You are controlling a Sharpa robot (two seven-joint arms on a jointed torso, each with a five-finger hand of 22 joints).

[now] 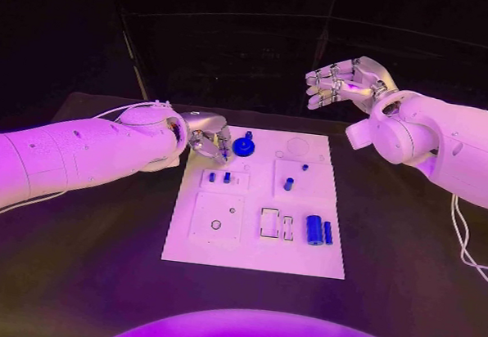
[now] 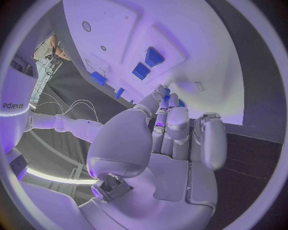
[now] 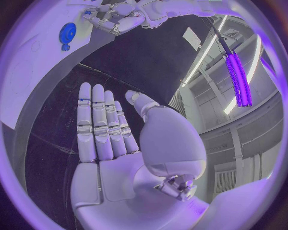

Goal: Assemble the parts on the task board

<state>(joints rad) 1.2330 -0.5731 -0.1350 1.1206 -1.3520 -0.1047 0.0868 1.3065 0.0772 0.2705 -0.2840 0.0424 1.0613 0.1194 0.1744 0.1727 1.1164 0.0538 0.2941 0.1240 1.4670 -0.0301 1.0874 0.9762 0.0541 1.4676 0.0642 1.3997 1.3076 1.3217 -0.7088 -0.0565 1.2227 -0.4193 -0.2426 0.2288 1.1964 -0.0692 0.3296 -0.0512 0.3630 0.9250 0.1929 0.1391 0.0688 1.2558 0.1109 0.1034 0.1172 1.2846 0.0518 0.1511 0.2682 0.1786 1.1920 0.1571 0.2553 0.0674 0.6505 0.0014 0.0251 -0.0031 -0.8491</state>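
White rectangular task board (image 1: 254, 256) lies mid-table on the black table top (image 1: 88, 282). Left silver hand (image 1: 209, 138) sits at the board's far left corner, fingers curled in just beside a round blue gear-like part (image 1: 243, 146); whether it pinches anything, cannot tell. Right silver hand (image 1: 347, 81) raised well above and beyond the board, fingers partly curled and close together, holding nothing. Two blue cylindrical parts (image 1: 320, 231) lie side by side near the board's right edge

Left hand (image 1: 207, 137) covers the board's (image 1: 253, 256) far-left corner; can't tell if its curled fingers (image 2: 170, 120) hold anything. Small parts (image 1: 288, 183) mid-board too tiny to identify.
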